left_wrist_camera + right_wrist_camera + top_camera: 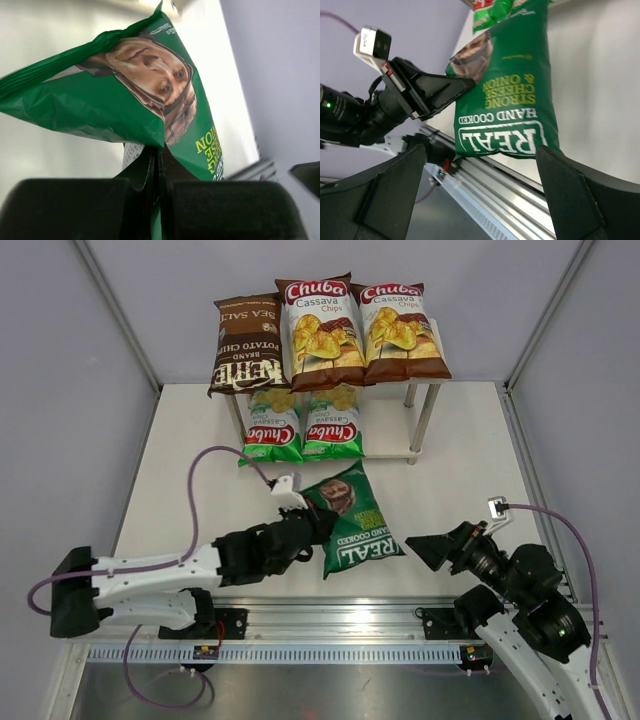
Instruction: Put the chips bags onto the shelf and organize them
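Note:
The dark green REAL bag (352, 522) is held up above the white table in front of the shelf (392, 436). My left gripper (322, 525) is shut on its left edge; the left wrist view shows the jaws (159, 170) pinched together on the green foil (100, 100). My right gripper (425, 548) hovers open to the bag's right, level with its bottom edge (510, 100). A brown Kettle bag (247, 343) and two Chuba Cassava bags (320, 330) (400, 330) lie on the top board. Two light green Chuba bags (272, 427) (333, 423) stand on the lower board.
The lower board shows a bare white stretch to the right of the green bags. A metal rail (330, 625) runs along the near table edge. White walls close in the left, right and back. A purple cable (200, 490) loops over the left arm.

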Controlling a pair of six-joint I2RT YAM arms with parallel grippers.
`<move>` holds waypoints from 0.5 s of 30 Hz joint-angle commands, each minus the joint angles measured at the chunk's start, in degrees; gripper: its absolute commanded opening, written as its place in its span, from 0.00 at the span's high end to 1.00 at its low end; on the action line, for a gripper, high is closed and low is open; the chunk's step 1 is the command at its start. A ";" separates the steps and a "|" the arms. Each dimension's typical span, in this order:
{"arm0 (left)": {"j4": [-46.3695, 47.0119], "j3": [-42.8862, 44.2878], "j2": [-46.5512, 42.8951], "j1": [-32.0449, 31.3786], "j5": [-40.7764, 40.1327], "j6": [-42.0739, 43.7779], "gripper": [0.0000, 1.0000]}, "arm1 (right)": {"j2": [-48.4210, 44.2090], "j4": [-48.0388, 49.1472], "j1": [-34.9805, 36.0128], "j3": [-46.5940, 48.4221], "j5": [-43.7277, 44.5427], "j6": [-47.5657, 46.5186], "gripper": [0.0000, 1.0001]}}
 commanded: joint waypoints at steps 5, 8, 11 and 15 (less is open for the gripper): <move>-9.99 -2.13 -18.98 1.06 -21.52 -5.17 1.00 | 1.24 28.36 -0.18 -12.86 -10.92 20.88 0.00; -9.74 -1.78 -22.42 3.25 -23.82 -5.34 1.00 | 5.27 46.10 -0.18 -21.12 -14.78 32.22 0.01; -5.26 -1.87 -22.69 4.92 -23.65 -5.25 1.00 | 11.67 62.11 -0.01 -24.92 -17.77 36.21 0.01; 0.62 -2.22 -20.67 7.30 -20.05 -7.27 1.00 | 19.16 70.75 -0.01 -24.57 -18.32 34.28 0.01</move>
